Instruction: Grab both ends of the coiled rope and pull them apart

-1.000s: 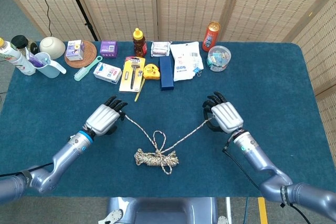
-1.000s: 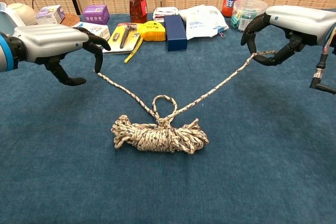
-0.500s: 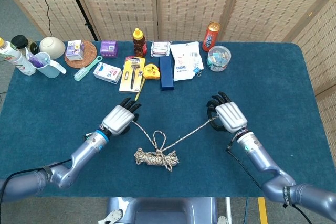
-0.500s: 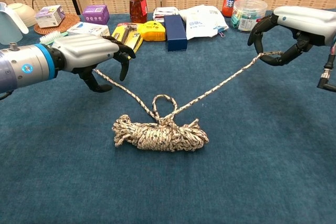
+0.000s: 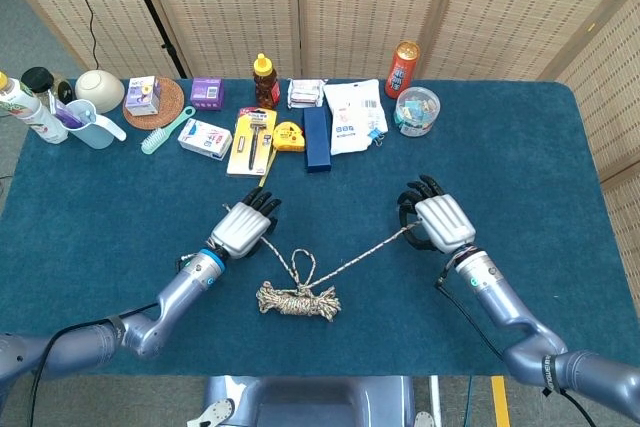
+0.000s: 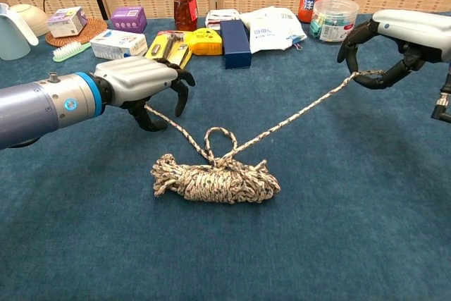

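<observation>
While the coiled rope (image 6: 215, 178) lies bundled nearest the robot, its two ends run beyond it; left hand (image 6: 144, 84) is open over one, right hand (image 6: 392, 41) pinches the other; that thin pinch could slip if the bundle's loop snags.

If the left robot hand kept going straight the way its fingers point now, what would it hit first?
Probably the yellow razor pack: the left robot hand points up-table toward it, with bare cloth between. Height above the table is unclear.

Honey bottle (image 5: 264, 80) at table's (image 5: 560, 147) far edge; yellow tape measure (image 5: 288, 135) just right-front of it, navy box (image 5: 317, 139) beside that.
</observation>
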You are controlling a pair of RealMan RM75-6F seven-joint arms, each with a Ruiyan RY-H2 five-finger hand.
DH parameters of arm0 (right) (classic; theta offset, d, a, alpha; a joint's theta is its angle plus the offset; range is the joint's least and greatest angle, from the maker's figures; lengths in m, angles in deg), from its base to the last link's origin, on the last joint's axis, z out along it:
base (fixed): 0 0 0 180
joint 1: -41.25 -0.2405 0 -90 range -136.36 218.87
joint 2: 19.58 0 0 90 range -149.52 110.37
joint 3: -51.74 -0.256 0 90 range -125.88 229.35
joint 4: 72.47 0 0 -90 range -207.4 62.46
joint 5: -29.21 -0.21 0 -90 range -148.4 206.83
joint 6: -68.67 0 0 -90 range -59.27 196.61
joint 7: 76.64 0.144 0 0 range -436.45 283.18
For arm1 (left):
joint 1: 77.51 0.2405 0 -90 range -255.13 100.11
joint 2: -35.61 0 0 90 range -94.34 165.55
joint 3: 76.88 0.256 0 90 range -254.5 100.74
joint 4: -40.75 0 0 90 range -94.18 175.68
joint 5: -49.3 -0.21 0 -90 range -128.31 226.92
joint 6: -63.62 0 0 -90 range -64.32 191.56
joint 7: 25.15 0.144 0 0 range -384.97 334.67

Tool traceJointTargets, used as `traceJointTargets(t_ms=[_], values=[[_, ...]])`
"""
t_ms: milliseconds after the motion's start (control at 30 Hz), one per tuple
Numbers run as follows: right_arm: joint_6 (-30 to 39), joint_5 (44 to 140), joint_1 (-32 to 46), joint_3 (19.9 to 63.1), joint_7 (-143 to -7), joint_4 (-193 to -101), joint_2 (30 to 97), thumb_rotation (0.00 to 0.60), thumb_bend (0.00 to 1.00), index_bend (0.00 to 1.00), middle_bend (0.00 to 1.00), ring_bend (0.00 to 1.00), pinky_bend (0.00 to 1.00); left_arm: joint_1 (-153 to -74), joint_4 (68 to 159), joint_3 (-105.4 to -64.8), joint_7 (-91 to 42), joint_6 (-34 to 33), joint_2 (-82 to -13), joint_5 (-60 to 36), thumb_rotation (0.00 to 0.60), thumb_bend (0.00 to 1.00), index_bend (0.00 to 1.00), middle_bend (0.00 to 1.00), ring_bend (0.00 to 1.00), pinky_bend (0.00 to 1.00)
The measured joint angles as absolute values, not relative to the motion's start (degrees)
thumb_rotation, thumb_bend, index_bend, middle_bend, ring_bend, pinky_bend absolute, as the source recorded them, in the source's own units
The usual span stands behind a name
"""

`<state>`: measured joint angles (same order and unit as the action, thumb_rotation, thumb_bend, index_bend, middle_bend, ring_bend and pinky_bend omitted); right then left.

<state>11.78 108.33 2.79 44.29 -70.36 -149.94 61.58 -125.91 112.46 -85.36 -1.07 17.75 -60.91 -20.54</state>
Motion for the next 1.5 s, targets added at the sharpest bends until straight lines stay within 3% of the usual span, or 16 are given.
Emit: traceJointTargets(t_ms=[1500], values=[[12.50, 107.93, 3.36, 43.82, -70.07, -150.03, 61.21, 0.600, 0.45, 0.62, 0.32, 0.15, 0.05, -126.65, 109.61, -85.10, -1.41, 16.63, -63.88, -17.16, 0.600, 0.37, 0.63, 0.20, 0.08, 0.00]])
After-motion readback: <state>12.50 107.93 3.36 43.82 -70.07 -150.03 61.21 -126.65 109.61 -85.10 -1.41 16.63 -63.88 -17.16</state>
